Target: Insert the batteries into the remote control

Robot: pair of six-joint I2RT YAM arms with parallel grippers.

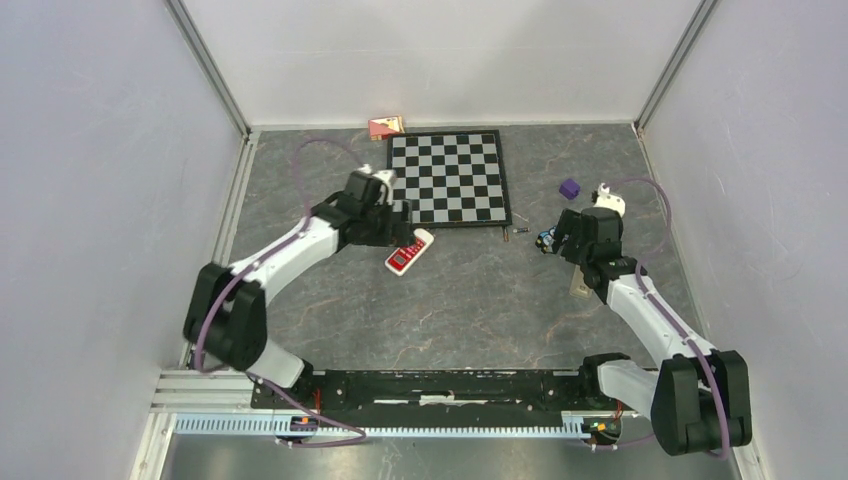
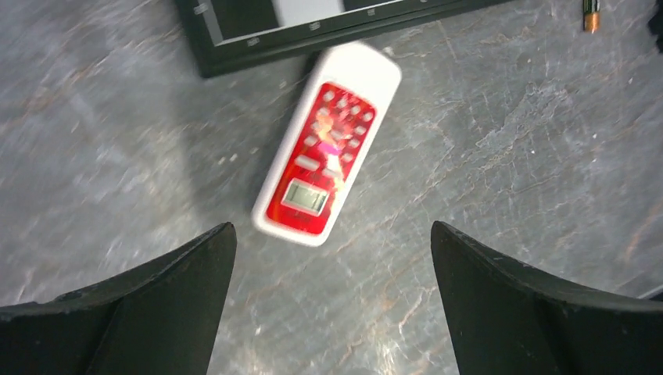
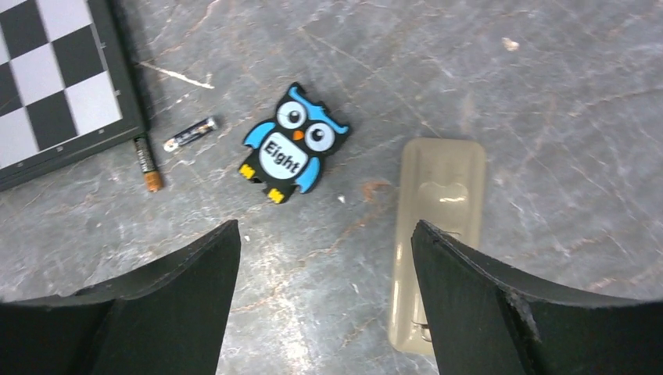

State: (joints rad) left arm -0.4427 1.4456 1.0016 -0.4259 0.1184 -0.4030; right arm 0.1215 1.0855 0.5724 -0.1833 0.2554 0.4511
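The left gripper (image 2: 332, 228) has its 2 fingers (image 2: 188, 289) spread wide with nothing between them. It hangs over the grey table (image 2: 508, 156). Just beyond the fingertips the remote control (image 2: 324, 148) lies flat, red button face up. It sits just near of the chessboard (image 1: 448, 178), by the board's near-left corner.

The right gripper (image 3: 326, 226) also stands well open and holds nothing. Past its fingertips lie an owl piece (image 3: 293, 144) marked "Eight" and, to its right, a beige cover (image 3: 436, 234) flat on the table. The 2 batteries (image 3: 147, 162) lie left of the owl, off the board's near-right corner. 1 lies just beside the frame and the other is angled close by. A purple cube (image 1: 569, 188) sits farther back, right of the board.
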